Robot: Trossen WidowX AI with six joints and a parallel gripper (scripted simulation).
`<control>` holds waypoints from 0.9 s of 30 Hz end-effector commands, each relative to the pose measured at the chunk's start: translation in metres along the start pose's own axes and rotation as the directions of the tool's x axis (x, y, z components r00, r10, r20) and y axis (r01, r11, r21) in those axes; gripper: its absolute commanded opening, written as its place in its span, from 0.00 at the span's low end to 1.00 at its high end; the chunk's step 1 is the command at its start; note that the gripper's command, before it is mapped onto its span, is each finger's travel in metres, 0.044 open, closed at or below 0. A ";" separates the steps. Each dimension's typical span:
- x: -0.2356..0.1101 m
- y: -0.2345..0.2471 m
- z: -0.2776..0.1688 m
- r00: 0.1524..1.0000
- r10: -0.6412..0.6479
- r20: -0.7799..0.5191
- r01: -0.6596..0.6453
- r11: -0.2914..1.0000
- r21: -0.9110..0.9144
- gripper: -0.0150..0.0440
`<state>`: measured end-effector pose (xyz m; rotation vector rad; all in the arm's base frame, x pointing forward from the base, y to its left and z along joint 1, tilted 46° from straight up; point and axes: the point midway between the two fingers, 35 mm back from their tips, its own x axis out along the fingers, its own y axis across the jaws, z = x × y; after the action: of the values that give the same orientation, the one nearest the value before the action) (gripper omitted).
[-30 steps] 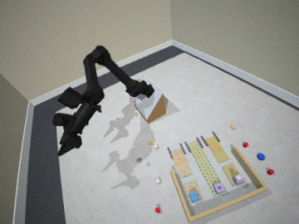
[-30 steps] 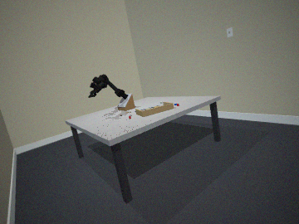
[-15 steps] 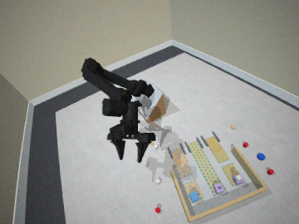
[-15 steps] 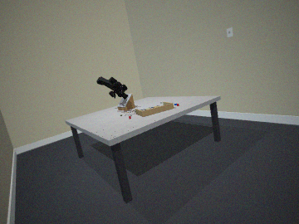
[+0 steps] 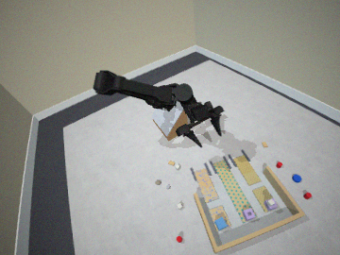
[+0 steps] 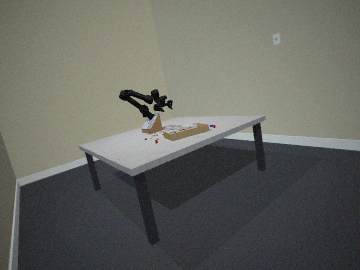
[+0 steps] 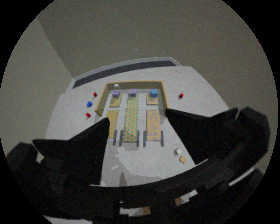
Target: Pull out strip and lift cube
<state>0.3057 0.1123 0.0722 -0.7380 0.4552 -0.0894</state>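
Note:
My gripper (image 5: 211,141) (image 6: 167,109) (image 7: 138,116) is open and empty, high above the table, short of the tray's near ends. The middle strip (image 5: 232,188) (image 7: 131,120), yellow with green dots, runs unbroken to a purple cube (image 5: 249,213) (image 7: 132,92) with a pale, dark-centred mark on top. The orange strip (image 5: 205,185) (image 7: 153,124) has a gap; a blue cube (image 5: 221,224) (image 7: 154,93) sits at its far end. The olive strip (image 5: 246,169) (image 7: 112,122) also has a gap, with another purple cube (image 7: 116,93) at its far end. Labels are too small to read.
A wooden-walled tray (image 5: 202,219) (image 6: 187,132) (image 7: 165,95) encloses the far ends. Dark upright guides (image 5: 245,155) (image 7: 162,138) flank the near ends. Red pieces (image 5: 179,239) (image 7: 181,95), a blue disc (image 5: 297,178) (image 7: 89,104) and small pale blocks (image 5: 178,166) (image 7: 178,151) lie around it.

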 end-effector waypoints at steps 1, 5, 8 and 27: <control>-0.008 0.017 -0.012 1.000 0.028 -0.009 -0.029 0.996 -0.086 0.93; -0.008 0.017 -0.012 1.000 0.028 -0.009 -0.029 0.996 -0.086 0.93; -0.007 0.018 -0.012 0.999 0.029 -0.015 -0.030 0.996 -0.085 0.89; 0.100 0.046 -0.048 0.720 -0.010 -0.694 0.100 0.991 0.090 0.25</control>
<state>0.3599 0.1050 -0.0116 -0.6399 1.0136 -0.3327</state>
